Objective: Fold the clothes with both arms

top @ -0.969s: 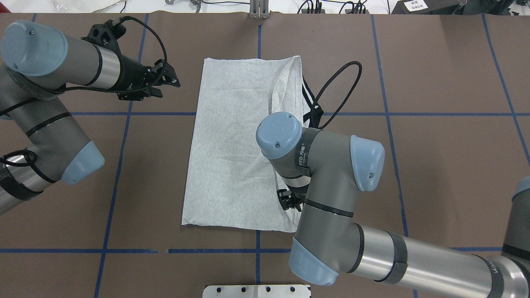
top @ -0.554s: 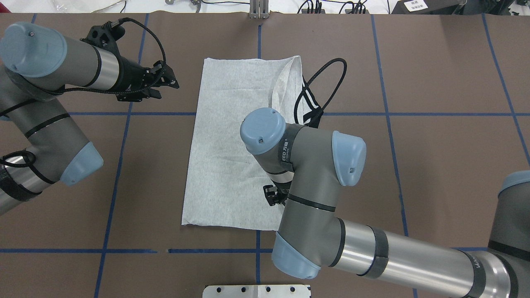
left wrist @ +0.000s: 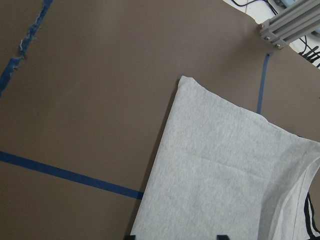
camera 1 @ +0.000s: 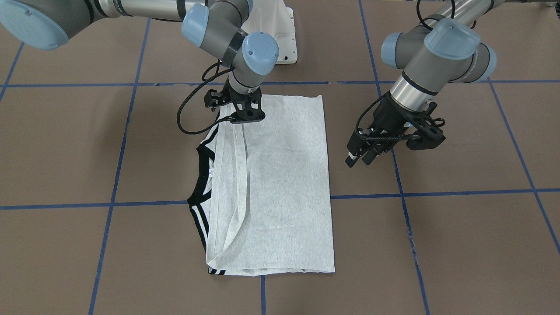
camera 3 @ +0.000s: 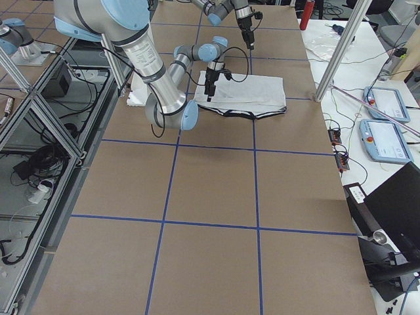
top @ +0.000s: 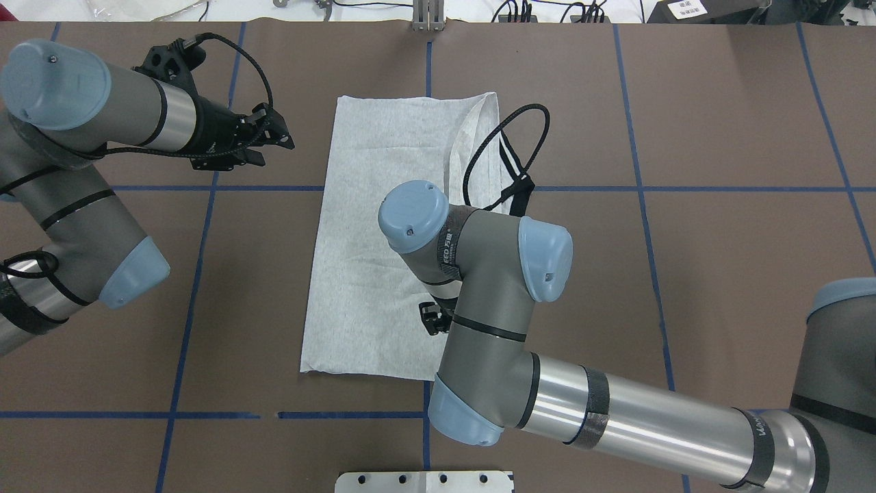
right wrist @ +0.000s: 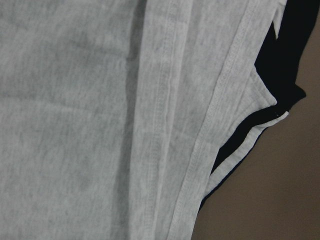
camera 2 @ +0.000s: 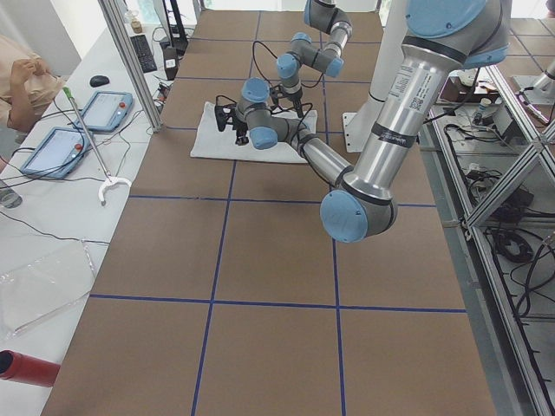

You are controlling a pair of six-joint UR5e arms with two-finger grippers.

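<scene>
The T-shirt (camera 1: 284, 183) is lying lengthwise away from the robot; right gripper (camera 1: 247, 116) is hovering open above its near flap, left gripper (camera 1: 359, 158) hovering spread alongside.

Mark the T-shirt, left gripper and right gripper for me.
T-shirt (camera 1: 284, 183): exterior front-facing view, middle of the folded grey panel.
left gripper (camera 1: 358, 160): exterior front-facing view, midway between its spread fingertips, beside the shirt.
right gripper (camera 1: 247, 118): exterior front-facing view, midway between its fingertips, at the shirt's robot-side edge.
</scene>
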